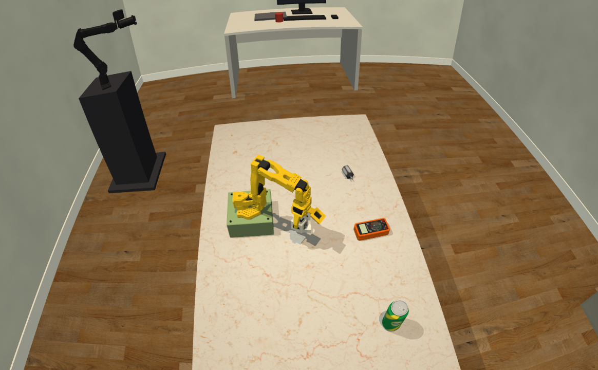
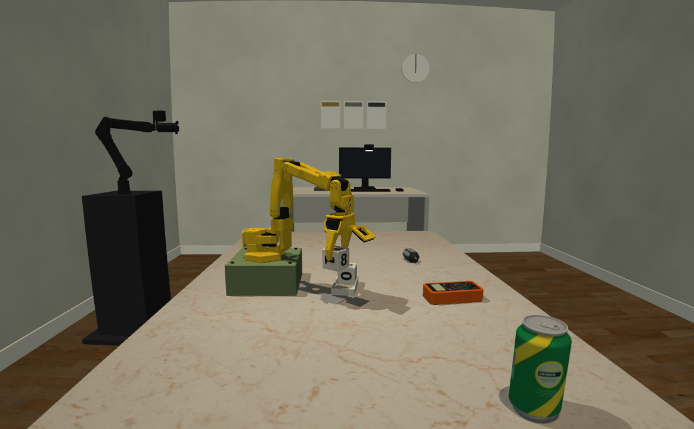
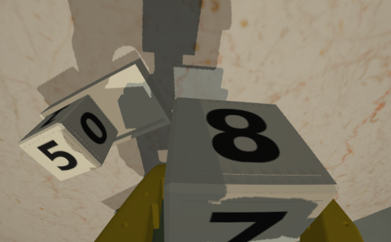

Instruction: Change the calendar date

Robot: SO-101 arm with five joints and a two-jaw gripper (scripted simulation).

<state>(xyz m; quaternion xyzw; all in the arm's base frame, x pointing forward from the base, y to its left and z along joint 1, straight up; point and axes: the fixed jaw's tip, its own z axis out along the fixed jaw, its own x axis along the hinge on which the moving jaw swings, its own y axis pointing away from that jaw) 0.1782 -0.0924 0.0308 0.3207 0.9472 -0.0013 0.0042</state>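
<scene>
Gripper point(image 1: 301, 224) point(image 2: 337, 255) point(image 3: 249, 205), one, stands partly open, clamped on one cube point(image 2: 340, 258) point(image 3: 249, 144) above the table, its 8 facing the exterior camera. One tray point(image 2: 343, 292) point(image 3: 93, 88) sits beside the green base block point(image 1: 250, 228) point(image 2: 263, 280), its long axis slanting up rightward in the wrist view. Of two cubes, the other point(image 2: 347, 275) point(image 3: 68, 141) is at the tray's lower-left end there, its 0 sideways in the exterior view.

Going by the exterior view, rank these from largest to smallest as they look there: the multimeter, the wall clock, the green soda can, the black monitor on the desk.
1. Green soda can
2. Black monitor
3. Multimeter
4. Wall clock

The can's lead owes much to its nearness to the camera.
</scene>
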